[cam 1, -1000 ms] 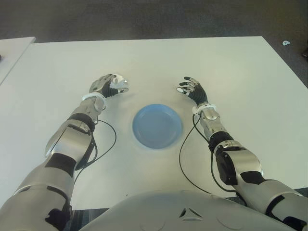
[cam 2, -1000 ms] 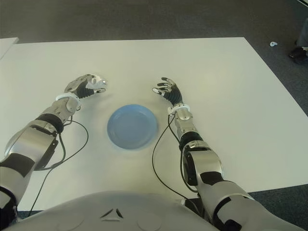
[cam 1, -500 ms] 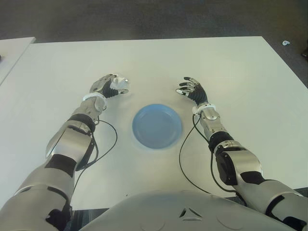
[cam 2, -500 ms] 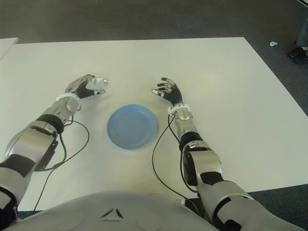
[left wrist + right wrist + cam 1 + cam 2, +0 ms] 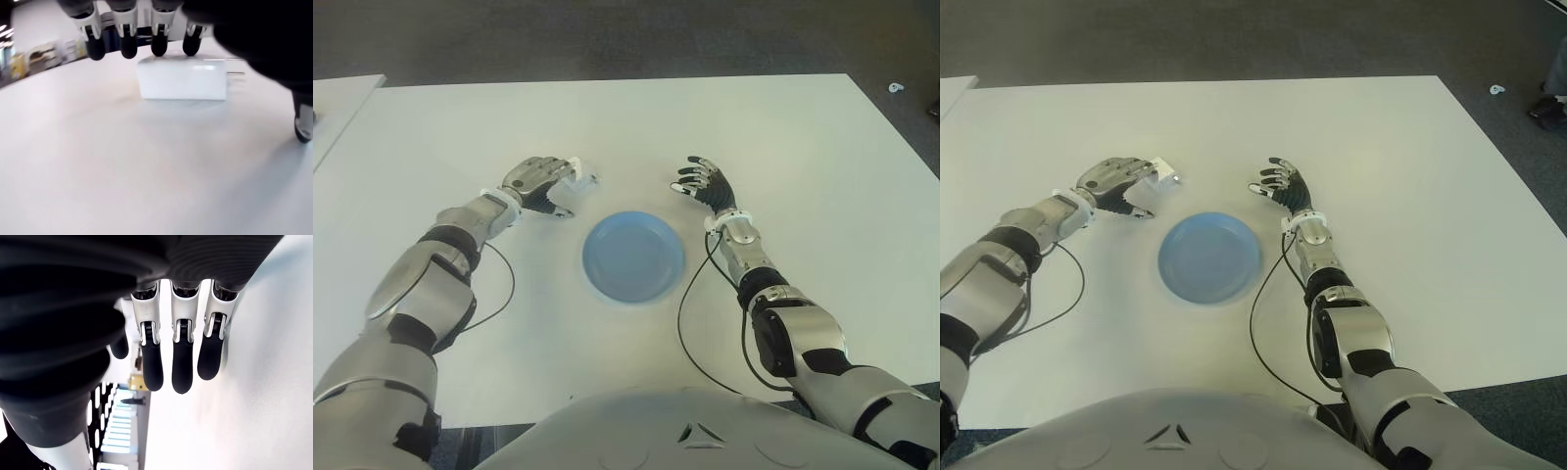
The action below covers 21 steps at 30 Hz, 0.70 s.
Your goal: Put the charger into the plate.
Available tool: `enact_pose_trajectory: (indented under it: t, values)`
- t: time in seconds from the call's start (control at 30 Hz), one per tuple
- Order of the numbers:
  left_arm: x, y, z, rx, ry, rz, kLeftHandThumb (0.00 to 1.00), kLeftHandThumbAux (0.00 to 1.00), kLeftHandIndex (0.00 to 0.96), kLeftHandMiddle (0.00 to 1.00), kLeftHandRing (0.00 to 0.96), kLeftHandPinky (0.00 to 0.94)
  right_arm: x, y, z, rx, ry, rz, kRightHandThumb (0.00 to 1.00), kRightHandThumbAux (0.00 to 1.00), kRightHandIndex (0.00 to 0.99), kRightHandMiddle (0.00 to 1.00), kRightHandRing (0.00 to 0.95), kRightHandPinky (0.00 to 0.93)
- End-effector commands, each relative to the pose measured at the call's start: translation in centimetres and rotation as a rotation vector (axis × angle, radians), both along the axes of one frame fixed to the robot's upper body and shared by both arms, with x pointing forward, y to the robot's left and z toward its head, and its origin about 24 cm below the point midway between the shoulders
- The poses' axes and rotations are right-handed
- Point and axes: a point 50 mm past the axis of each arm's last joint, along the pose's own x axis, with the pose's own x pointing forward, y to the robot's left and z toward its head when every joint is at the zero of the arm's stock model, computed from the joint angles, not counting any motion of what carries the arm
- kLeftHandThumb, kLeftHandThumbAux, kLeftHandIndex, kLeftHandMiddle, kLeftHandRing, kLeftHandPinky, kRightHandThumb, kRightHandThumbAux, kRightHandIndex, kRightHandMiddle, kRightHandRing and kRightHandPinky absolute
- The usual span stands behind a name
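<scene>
Left of the plate [image 5: 633, 257], your left hand [image 5: 538, 183] sits low over the table [image 5: 724, 127], palm down, fingers reaching toward the right. From the head cameras you see the charger [image 5: 1163, 173] as a small white block poking out just past the fingertips, with the thumb spread apart on the near side. Those views do not let you judge whether the hand actually has hold of it.

Your left wrist camera settles part of that. It shows the charger [image 5: 183, 78] lying flat on the white tabletop, its two metal prongs sticking out from one end. Four dark fingertips [image 5: 128, 46] hang in a row right behind the block, at or very near its far edge, and the thumb tip stands well apart from it at the side of the picture. So the fingers are loosely extended and not closed around the charger; it rests on the table, outside the plate.

Moving outward, the blue plate lies between your two arms and holds nothing. The charger is near its far-left rim but not touching it.

On the other side of the plate, your right hand [image 5: 703, 183] shows raised, fingers partly curled. Its own wrist camera shows three fingers [image 5: 182, 357] side by side, gently curled, gripping nothing, which the head views only hint at.
</scene>
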Motion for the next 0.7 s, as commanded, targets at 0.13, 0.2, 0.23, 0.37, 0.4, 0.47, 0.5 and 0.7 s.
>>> enact_pose_trajectory:
  t: [0.13, 0.2, 0.23, 0.37, 0.4, 0.47, 0.5, 0.7]
  values:
    - [-2.5, 2.2, -1.1, 0.216, 0.048, -0.156, 0.000, 0.402, 0.000, 0.000, 0.000, 0.000, -0.4, -0.1, -0.9, -0.002, 0.064, -0.005, 0.333, 0.822, 0.170, 0.345, 0.346, 0.344]
    - [-2.8, 2.5, -0.8, 0.246, 0.039, -0.179, 0.000, 0.394, 0.000, 0.000, 0.000, 0.000, -0.4, -0.1, -0.9, -0.001, 0.067, -0.002, 0.320, 0.817, 0.170, 0.345, 0.347, 0.344]
    - [-2.9, 2.6, -0.7, 0.257, 0.036, -0.187, 0.000, 0.387, 0.000, 0.000, 0.000, 0.000, -0.4, -0.1, -0.9, -0.001, 0.068, -0.001, 0.312, 0.812, 0.170, 0.345, 0.347, 0.345]
    - [-3.5, 2.7, 0.0, 0.330, 0.029, -0.230, 0.000, 0.365, 0.000, 0.000, 0.000, 0.000, -0.3, -0.1, -0.9, -0.001, 0.076, 0.004, 0.297, 0.800, 0.170, 0.343, 0.346, 0.341]
    - [-3.8, 2.7, 0.2, 0.355, 0.030, -0.245, 0.000, 0.362, 0.000, 0.000, 0.000, 0.000, -0.3, -0.1, -0.9, -0.002, 0.076, 0.005, 0.295, 0.799, 0.170, 0.343, 0.345, 0.340]
    - [-4.4, 2.7, 0.5, 0.396, 0.033, -0.268, 0.000, 0.351, 0.000, 0.000, 0.000, 0.000, -0.3, -0.1, -0.9, -0.003, 0.077, 0.007, 0.293, 0.796, 0.170, 0.342, 0.345, 0.340]
    - [-4.7, 2.7, 0.6, 0.413, 0.035, -0.277, 0.000, 0.344, 0.000, 0.000, 0.000, 0.000, -0.3, -0.1, -0.9, -0.003, 0.077, 0.008, 0.292, 0.795, 0.172, 0.343, 0.345, 0.340]
    - [-6.0, 2.5, 1.3, 0.521, 0.060, -0.309, 0.000, 0.332, 0.000, 0.000, 0.000, 0.000, -0.3, -0.1, -0.9, -0.009, 0.080, 0.010, 0.300, 0.801, 0.175, 0.347, 0.348, 0.344]
